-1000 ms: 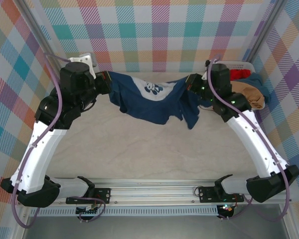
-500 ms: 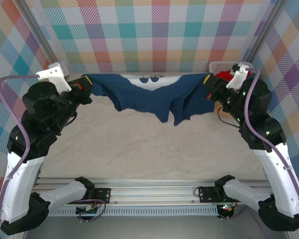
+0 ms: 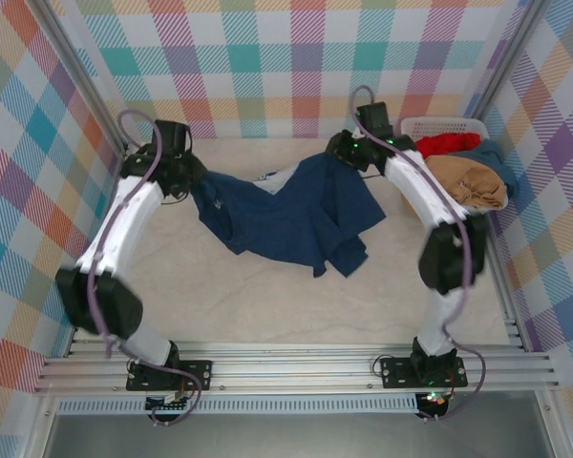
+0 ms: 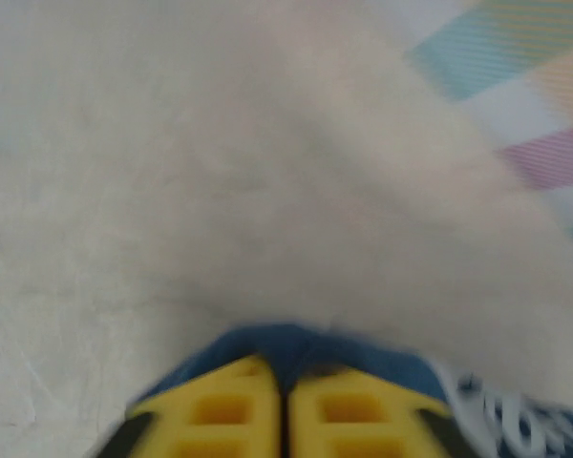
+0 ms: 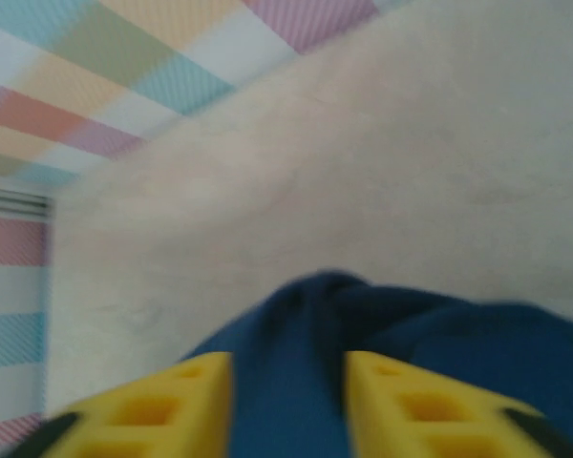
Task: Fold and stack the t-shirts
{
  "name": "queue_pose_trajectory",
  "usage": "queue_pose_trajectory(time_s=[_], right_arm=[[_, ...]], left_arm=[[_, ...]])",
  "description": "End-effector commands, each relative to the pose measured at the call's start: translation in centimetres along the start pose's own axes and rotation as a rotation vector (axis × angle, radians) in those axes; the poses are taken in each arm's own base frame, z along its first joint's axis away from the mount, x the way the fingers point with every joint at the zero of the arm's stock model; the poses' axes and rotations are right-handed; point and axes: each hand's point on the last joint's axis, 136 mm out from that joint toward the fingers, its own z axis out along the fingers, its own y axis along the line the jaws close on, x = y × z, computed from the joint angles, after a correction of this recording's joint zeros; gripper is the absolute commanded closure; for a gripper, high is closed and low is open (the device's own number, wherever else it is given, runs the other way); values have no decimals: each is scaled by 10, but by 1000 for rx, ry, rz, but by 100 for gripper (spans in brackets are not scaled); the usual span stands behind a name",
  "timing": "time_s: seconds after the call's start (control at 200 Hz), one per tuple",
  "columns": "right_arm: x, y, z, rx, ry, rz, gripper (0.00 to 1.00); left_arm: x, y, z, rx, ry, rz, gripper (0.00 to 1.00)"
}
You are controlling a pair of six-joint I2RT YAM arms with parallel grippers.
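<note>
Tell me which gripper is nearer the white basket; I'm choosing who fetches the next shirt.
Right. The right gripper sits at the right end of the navy t-shirt, just left of the basket; the left gripper pinches the other end, across the table.

Above the black base brackets (image 3: 167,374), each arm has smooth white plastic shells (image 3: 124,224) and black round joint housings (image 3: 444,258), with a thin purple cable (image 3: 95,305) alongside, and the left gripper (image 4: 285,377) and right gripper (image 5: 288,367) carry yellow blocky pads (image 4: 224,415).
</note>
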Motion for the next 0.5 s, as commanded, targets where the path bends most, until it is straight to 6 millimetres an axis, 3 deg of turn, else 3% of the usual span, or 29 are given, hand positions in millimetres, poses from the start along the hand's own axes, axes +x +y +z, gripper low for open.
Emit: queue_pose_trajectory(time_s=[0.0, 0.095, 0.17, 0.245, 0.38, 0.495], right_arm=[[21, 4, -1, -2, 130, -7, 46], [28, -6, -15, 33, 106, 4, 36], [47, -21, -31, 64, 115, 30, 37], [76, -37, -45, 74, 132, 66, 41], [145, -84, -67, 162, 214, 145, 50], [188, -110, -74, 192, 278, 204, 60]], left_arm=[[9, 16, 33, 43, 152, -212, 61], [0, 21, 25, 26, 109, -161, 50], [10, 27, 15, 12, 122, -116, 48], [40, 38, 9, 2, 183, -68, 49], [116, 67, 10, -32, 349, -25, 58], [158, 85, 18, -38, 419, -58, 63]])
